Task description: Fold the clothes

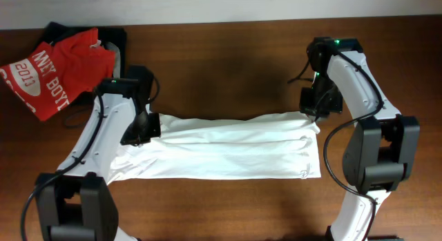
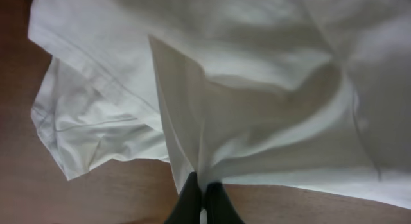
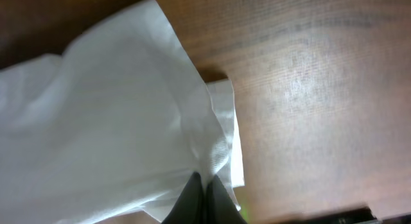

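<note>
Dark brown wooden table (image 1: 228, 68), item laid across its middle: white short-sleeved thin-cloth T-shirt (image 1: 235, 148), folded lengthwise into a long band, chest print not visible.

Left gripper (image 1: 141, 130): clenched on a pleat at the band's far-left edge.

Right gripper (image 1: 314, 110): clenched on the far-right corner.

Red shirt with white "2013" lettering (image 1: 52, 75), lying on a black garment (image 1: 116, 39): far-left corner, well apart from the work.

Risks, as judged:
- Both pinches are narrow, so the thin cloth may slip free under pull.
- Only some layers may be caught, letting the rest sag.
- The loose sleeve (image 2: 83, 131) at the left end may trail and skew the fold.
</note>
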